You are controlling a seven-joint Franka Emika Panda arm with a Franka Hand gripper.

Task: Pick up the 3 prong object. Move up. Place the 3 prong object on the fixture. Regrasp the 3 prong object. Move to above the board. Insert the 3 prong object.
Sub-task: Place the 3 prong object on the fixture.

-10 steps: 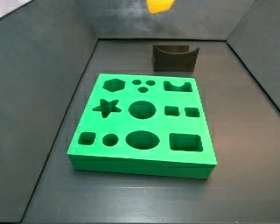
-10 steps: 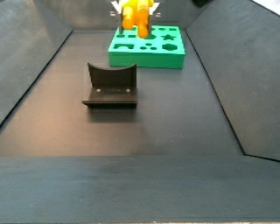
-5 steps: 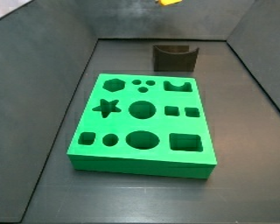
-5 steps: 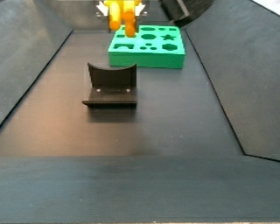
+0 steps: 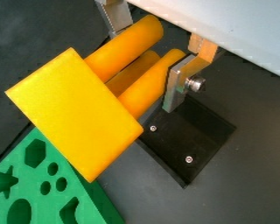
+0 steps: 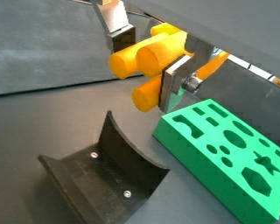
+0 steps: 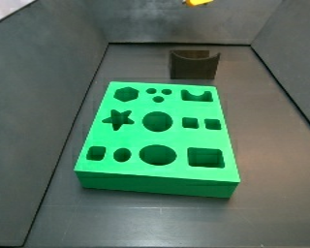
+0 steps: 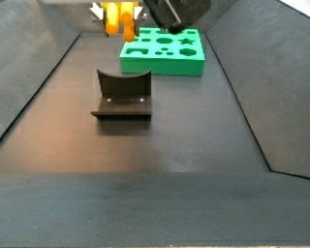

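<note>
The gripper (image 5: 149, 48) is up high, well clear of the floor, and its silver fingers (image 5: 178, 83) are clamped on the yellow-orange 3 prong object (image 5: 101, 96), gripping it by the prongs. In a wrist view the piece (image 6: 149, 61) shows its rounded prongs pinned between the two plates, flat square face pointing away from the wrist. In a side view the held piece (image 8: 116, 19) hangs at the far end of the enclosure, just left of the green board (image 8: 165, 53). Only a sliver of orange (image 7: 198, 3) pokes in at the top edge in a side view, above the fixture (image 7: 194, 64). The fixture (image 8: 121, 97) sits bare on the dark floor (image 8: 158, 145), and the board (image 7: 158, 136) lies flat with every cut-out open.
</note>
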